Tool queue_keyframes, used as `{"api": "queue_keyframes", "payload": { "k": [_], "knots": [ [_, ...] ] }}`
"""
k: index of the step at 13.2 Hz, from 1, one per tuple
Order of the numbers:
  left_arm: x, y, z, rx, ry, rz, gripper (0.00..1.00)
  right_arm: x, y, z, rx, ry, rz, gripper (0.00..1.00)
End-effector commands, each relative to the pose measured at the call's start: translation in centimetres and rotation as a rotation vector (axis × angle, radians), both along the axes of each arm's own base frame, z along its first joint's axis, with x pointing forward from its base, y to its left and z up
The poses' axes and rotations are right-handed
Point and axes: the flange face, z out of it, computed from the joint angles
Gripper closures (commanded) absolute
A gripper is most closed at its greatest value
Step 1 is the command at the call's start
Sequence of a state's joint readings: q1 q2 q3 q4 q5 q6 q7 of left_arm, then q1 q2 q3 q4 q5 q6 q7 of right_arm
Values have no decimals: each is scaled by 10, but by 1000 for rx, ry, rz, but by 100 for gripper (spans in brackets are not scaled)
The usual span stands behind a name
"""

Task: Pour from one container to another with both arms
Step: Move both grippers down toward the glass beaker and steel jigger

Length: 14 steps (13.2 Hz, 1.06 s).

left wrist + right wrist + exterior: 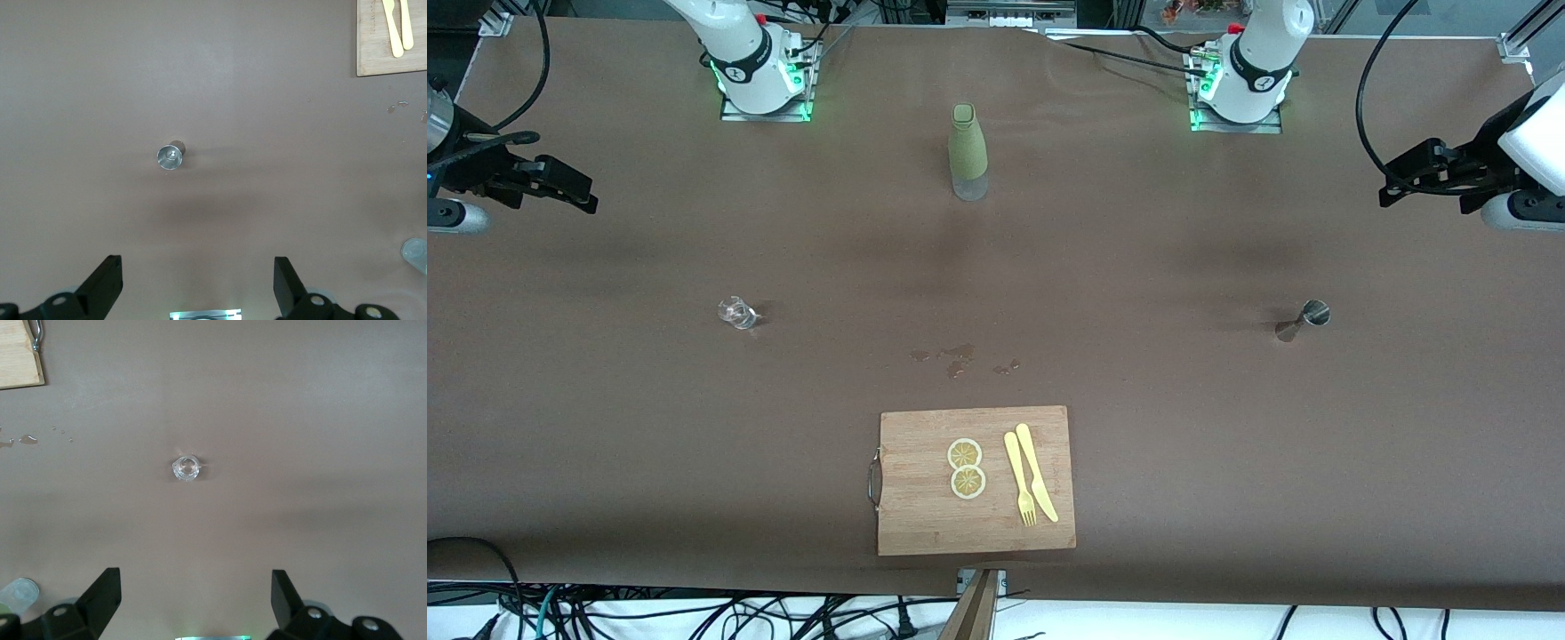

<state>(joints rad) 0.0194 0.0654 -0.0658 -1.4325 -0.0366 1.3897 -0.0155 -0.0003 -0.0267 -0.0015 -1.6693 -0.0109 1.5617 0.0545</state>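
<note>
Front view shows green-sleeved bottle (pixel 967 153) between the bases, lemon slices (pixel 966 468) on cutting board (pixel 925 524), left wrist view, left gripper (pixel 198 288) spread wide, empty, above steel jigger (pixel 169 157), right wrist view, right gripper (pixel 196 603) wide, empty, above small glass (pixel 186 468), contents unclear.

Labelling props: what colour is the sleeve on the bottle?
Olive green, over a clear base; the bottle shows best in the front view.

Brown-covered table (pixel 605 427), cables (pixel 694 613) below
</note>
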Motion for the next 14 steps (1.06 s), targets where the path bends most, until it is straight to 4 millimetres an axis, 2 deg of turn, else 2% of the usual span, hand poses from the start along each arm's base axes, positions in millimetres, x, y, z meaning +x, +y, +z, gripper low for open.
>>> {"api": "queue_keyframes", "payload": {
  "k": [1,6,10,12,14],
  "knots": [
    [-4,3,2,-7,-1,-11,0,-6,0,4,15,-6,9,0],
    [-3,2,2,-6,-3,-12,0,-5,1,3,13,-6,13,0],
    [4,5,-7,-9,14,-9,0,-5,1,3,18,-4,12,0],
    [8,11,-14,-15,25,-33,0,-4,1,1,12,-4,10,0],
    [16,31,-28,-49,42,-175,0,0,2,-5,17,6,0,0]
  ]
}}
